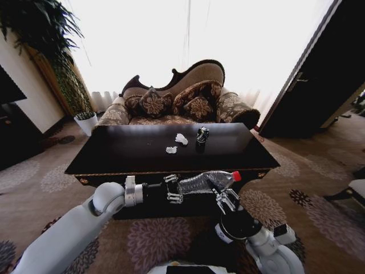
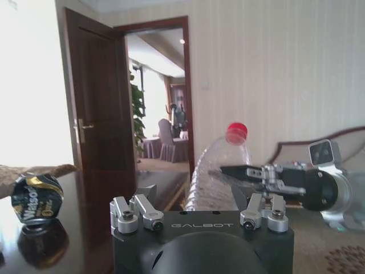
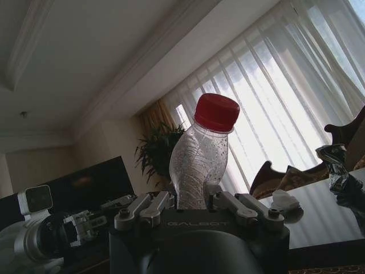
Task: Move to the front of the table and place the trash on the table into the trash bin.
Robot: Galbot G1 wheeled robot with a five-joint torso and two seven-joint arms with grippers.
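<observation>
The dark glossy table stands just ahead of me. On it lie two white paper wads and a crushed dark can, all trash. The can also appears in the left wrist view, and the can beside one wad in the right wrist view. My right gripper is shut on a clear crumpled plastic bottle with a red cap, held in front of the table's near edge. My left gripper is open at the bottle's base end. The trash bin is on the floor below my right gripper, partly hidden by my right arm.
A patterned sofa with cushions stands behind the table, before a bright curtained window. A potted plant is at the back left and a dark door at the right. Patterned carpet surrounds the table.
</observation>
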